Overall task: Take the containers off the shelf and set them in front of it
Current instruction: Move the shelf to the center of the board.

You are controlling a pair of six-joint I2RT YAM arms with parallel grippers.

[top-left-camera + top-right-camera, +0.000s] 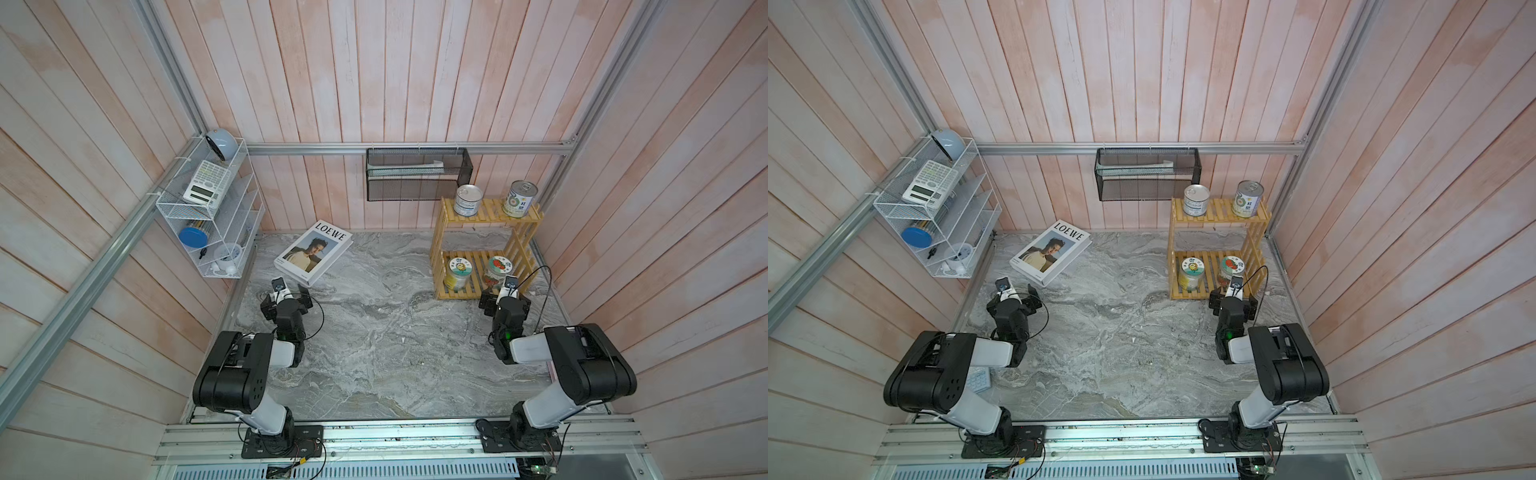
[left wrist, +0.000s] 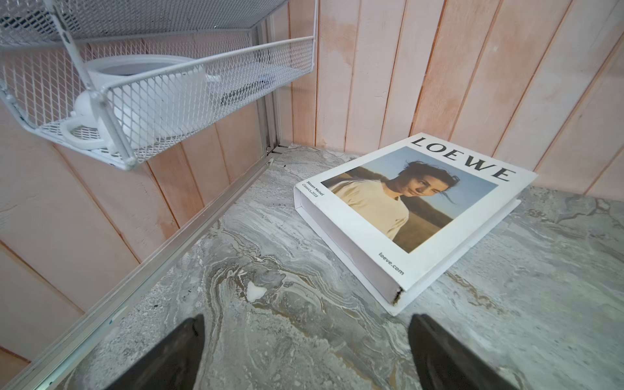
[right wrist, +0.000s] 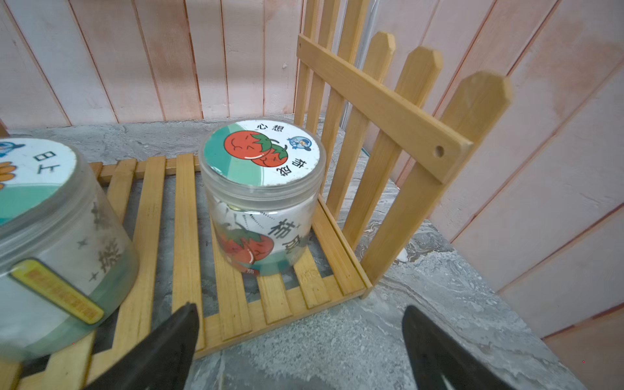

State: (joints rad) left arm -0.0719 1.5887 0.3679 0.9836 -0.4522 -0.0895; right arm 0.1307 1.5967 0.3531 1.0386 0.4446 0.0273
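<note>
Pink plank walls (image 1: 374,83) are enclosing a grey marbled tabletop (image 1: 374,340) in both top views. The right gripper (image 1: 504,297) is hanging low, its jaws gaping wide with nothing between them, just short of the front edge of the shelf (image 1: 523,245). Directly ahead of it, on the bottom tier, the tomato jar (image 1: 496,272) is standing upright, with the flower jar (image 1: 458,273) beside it toward the left arm. Above and beyond the gripper, the blue-labelled can (image 1: 468,200) and the green-labelled can (image 1: 520,199) are sitting on the top tier. The left gripper (image 1: 1014,298) is likewise gaping empty, well apart from the shelf, with a book (image 1: 1050,251) lying just ahead and a white wire rack (image 1: 978,183) hanging to its outer side.

Left wrist view: its dark fingers (image 2: 182,351) are standing far apart over bare marble, touching nothing; the book is lying ahead, nearer one finger.

Right wrist view: the fingers (image 3: 169,344) are standing wide, holding nothing; the tomato jar is sitting ahead between them, near the shelf's slatted side wall, and the flower jar is showing partly outside one finger.
</note>
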